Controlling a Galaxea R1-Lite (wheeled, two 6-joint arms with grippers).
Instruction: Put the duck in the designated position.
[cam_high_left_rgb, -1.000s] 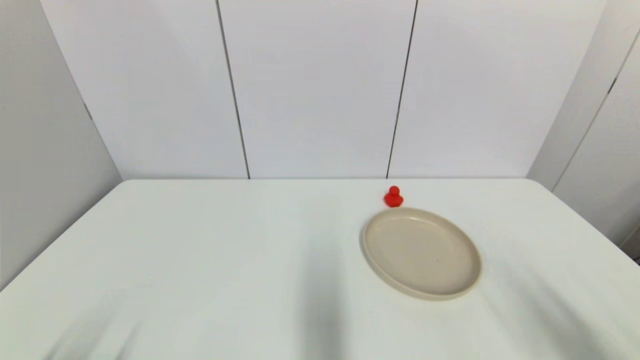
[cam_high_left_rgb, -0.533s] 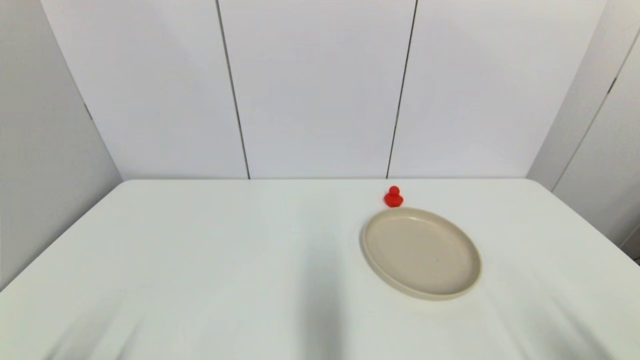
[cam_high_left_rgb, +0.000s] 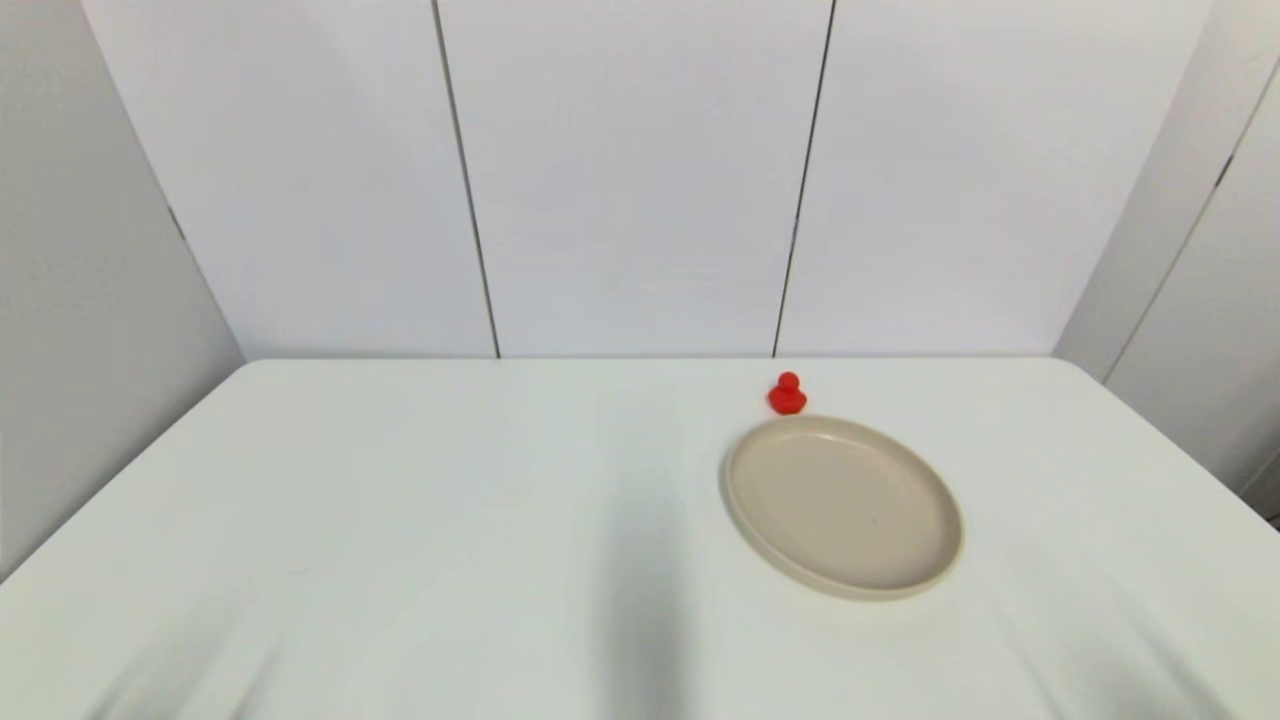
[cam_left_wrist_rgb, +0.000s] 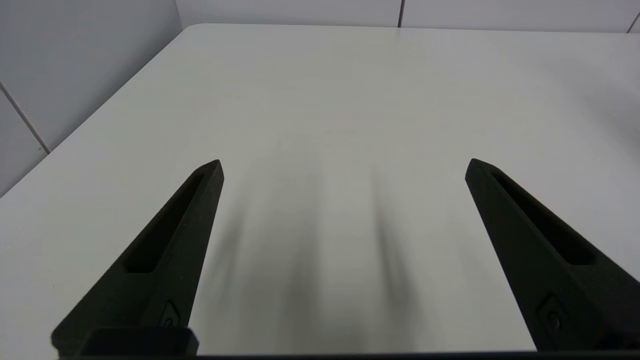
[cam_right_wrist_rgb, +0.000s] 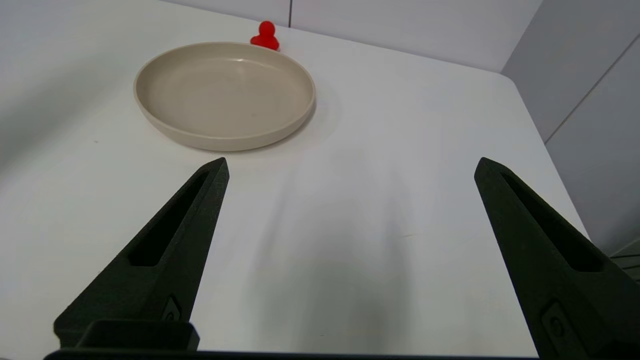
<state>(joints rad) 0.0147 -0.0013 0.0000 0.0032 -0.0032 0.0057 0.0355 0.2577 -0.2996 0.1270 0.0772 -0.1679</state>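
No text, label, brand, number or sign could be read anywhere in the pictures.

The right gripper (cam_right_wrist_rgb: 350, 167) hangs over the white table (cam_right_wrist_rgb: 425, 150), its fingers spread wide with nothing between them. Beyond them lies the beige plate (cam_right_wrist_rgb: 224, 95). The duck (cam_right_wrist_rgb: 265, 36) stands upright just past the plate's far rim.
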